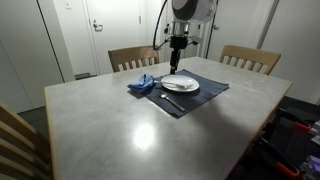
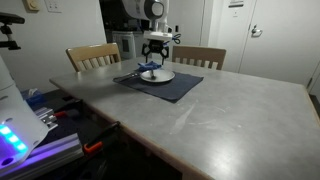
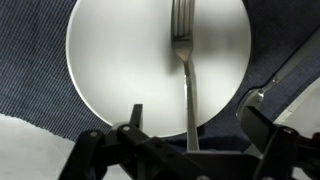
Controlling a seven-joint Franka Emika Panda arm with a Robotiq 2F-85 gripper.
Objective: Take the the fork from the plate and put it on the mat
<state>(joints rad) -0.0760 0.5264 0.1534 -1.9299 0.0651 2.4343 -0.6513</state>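
in an exterior view the gripper (image 1: 178, 58) hangs just above the white plate (image 1: 180, 84), which sits on the dark mat (image 1: 205, 97) near the far edge of the table (image 1: 120, 130), with a blue cloth (image 1: 143, 84) beside it; the fork is too small to make out here. in an exterior view from the opposite side the gripper (image 2: 157, 58) is again poised over the plate (image 2: 157, 75) on the mat (image 2: 175, 88). in the wrist view the fork (image 3: 185, 80) lies flat across the plate (image 3: 110, 60), tines away from the camera, handle running back between the spread, empty fingers (image 3: 135, 115). it looks like thin, stiff metal, light but slick, and it lies low against smooth ceramic, so the pads will likely have to close across the narrow handle near its middle, low enough not to slip off.
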